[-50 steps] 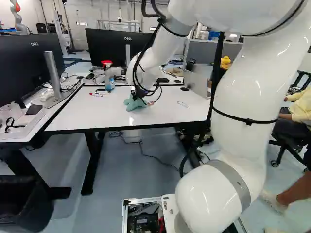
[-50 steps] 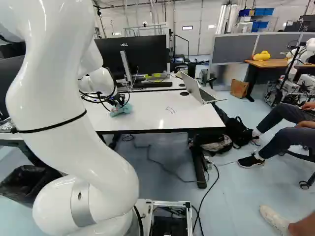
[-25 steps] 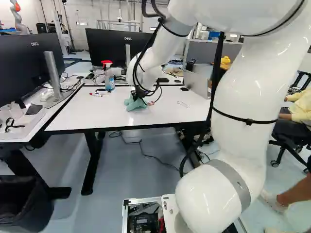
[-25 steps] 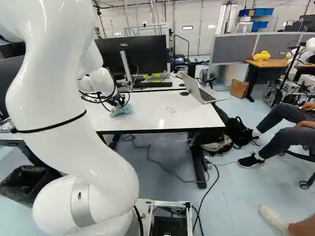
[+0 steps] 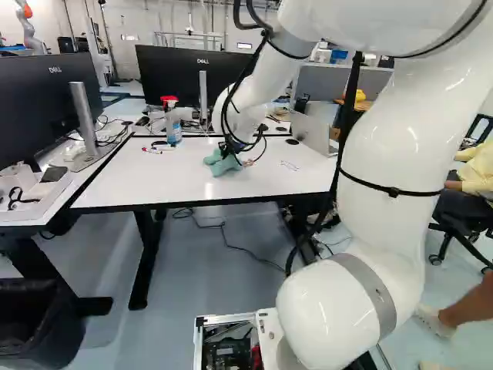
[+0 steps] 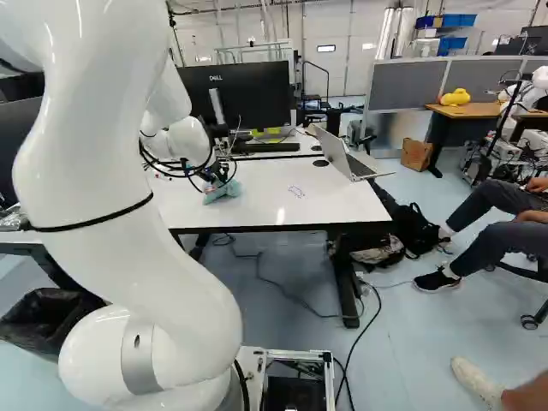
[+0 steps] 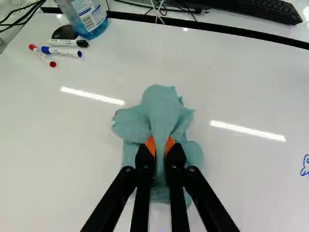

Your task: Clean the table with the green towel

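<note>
Jaws clamped on bunched green towel [image 7: 164, 113] from two sides; towel lies on white tabletop [image 7: 67, 154]. Blue drawing [image 6: 296, 192] apart from towel, on laptop [image 6: 341, 158] side. Three markers [image 7: 61, 51] near spray bottle [image 7: 89, 19].

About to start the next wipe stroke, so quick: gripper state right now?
Gripper: closed on the green towel, cloth pinched between its two orange pads.

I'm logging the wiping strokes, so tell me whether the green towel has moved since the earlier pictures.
Yes: held in the gripper, the green towel has shifted rightward in the left base view, toward the blue drawing on the table.
</note>
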